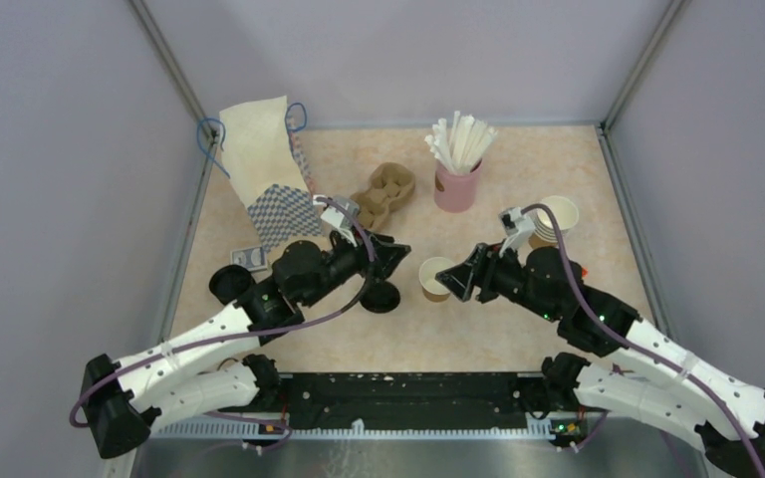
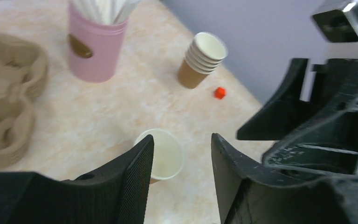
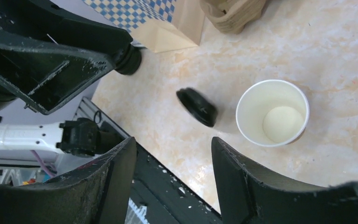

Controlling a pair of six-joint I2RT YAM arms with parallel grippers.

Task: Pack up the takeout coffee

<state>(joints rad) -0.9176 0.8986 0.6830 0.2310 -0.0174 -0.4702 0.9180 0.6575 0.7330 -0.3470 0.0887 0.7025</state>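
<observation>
The takeout coffee cup stands upright in the middle of the table, brown outside and white inside, with no lid on it. Its black lid rests tilted on the table just to its left, apart from it. My left gripper hovers over the lid's far side, open and holding nothing; in the left wrist view the cup shows below the open left gripper. My right gripper is just right of the cup, open and holding nothing. The right wrist view shows the cup and lid beyond the right gripper.
A paper bag with a blue checked panel stands at the back left. A brown cup carrier, a pink cup of white straws and a stack of lidless cups stand behind. A black round piece sits left.
</observation>
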